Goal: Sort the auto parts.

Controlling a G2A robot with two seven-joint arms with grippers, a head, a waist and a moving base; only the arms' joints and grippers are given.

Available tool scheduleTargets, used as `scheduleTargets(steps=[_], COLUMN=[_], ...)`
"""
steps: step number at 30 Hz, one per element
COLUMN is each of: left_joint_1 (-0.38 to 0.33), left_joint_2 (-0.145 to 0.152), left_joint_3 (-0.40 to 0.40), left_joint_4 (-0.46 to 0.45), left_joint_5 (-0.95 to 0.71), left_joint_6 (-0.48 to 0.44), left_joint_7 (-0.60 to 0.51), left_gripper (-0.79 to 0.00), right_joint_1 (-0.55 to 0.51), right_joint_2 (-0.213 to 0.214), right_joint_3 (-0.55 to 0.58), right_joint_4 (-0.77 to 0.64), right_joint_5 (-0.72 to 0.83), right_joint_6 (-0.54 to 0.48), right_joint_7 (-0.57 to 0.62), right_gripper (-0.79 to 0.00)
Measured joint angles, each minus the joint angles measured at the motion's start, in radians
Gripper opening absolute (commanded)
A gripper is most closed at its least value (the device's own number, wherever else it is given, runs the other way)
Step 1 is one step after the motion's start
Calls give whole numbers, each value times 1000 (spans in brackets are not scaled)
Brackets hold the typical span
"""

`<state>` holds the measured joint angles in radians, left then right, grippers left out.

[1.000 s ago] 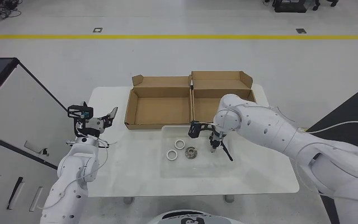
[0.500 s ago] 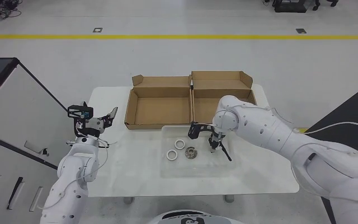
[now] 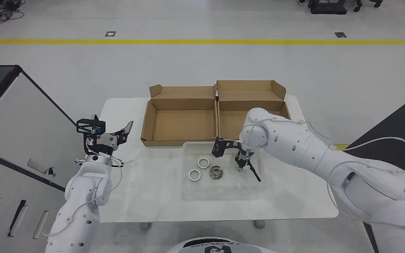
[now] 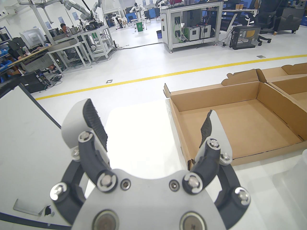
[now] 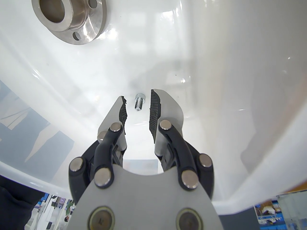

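A small silver bolt (image 5: 138, 101) lies on the floor of the white tray (image 5: 215, 48), between the tips of my right gripper (image 5: 138, 98), which is open and not touching it. A metal flange (image 5: 68, 8) rests nearby in the same tray. From above, the right gripper (image 3: 240, 163) hangs inside the tray (image 3: 253, 190), right of the flange (image 3: 216, 171) and two white rings (image 3: 199, 168). My left gripper (image 4: 148, 113) is open and holds nothing, raised off the table's left edge (image 3: 112, 137).
Two open cardboard boxes (image 3: 180, 121) (image 3: 250, 114) stand side by side behind the tray. The left box (image 4: 239, 120) has a bare floor. A white panel (image 4: 21, 132) borders the table on the left.
The right gripper has shifted slightly inside the tray. The left arm has stayed still.
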<state>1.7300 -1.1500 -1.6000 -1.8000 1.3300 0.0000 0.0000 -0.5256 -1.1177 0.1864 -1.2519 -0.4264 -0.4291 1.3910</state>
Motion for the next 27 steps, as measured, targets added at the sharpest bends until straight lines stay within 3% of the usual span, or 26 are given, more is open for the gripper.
scheduleTargets(steps=[11,13,15,27], left_joint_1=[0,0,0,0], left_joint_2=[0,0,0,0], left_joint_3=[0,0,0,0], left_joint_4=[0,0,0,0], left_joint_5=[0,0,0,0], left_joint_6=[0,0,0,0], left_joint_7=[0,0,0,0], left_gripper=[0,0,0,0], right_joint_1=[3,4,4,21], right_joint_2=[-13,-15,-17,-18], right_joint_3=[-11,-14,-16,-13], right_joint_4=[24,29,34,-13], right_joint_5=[6,7,4,-2], right_joint_6=[-7,-8,-8,16], right_joint_7=[-7,-8,-8,16], right_gripper=[-579,-653,-785,-785])
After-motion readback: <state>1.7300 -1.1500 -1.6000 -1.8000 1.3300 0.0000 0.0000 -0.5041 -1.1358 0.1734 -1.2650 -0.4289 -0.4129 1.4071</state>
